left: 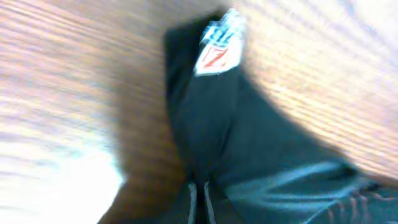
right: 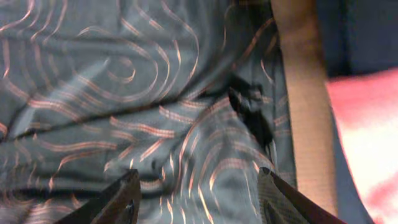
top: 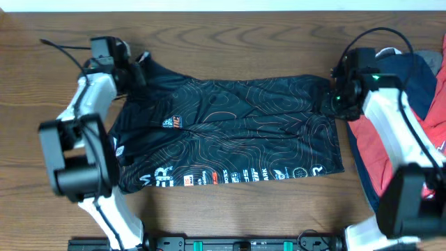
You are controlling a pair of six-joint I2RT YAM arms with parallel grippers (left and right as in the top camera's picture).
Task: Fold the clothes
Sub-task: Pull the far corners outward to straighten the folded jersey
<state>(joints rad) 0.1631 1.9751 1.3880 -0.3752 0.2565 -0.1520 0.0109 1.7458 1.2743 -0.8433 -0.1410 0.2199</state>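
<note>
The black jersey [top: 237, 125] with wavy contour lines and a row of sponsor logos lies spread flat on the table. My left gripper [top: 136, 72] is at its far left corner. In the blurred left wrist view the jaws [left: 200, 202] are pressed together on black fabric [left: 211, 137], which carries a white-and-red label [left: 217, 56]. My right gripper [top: 336, 97] is at the jersey's far right edge. In the right wrist view its fingers [right: 199, 196] are spread wide just above the patterned fabric [right: 124, 93] and hold nothing.
A pile of red-and-navy garments [top: 411, 104] lies at the right edge, under the right arm; it also shows in the right wrist view [right: 367, 124]. A narrow strip of wooden table [right: 301, 93] separates it from the jersey. Bare wood [top: 244, 42] runs along the far side.
</note>
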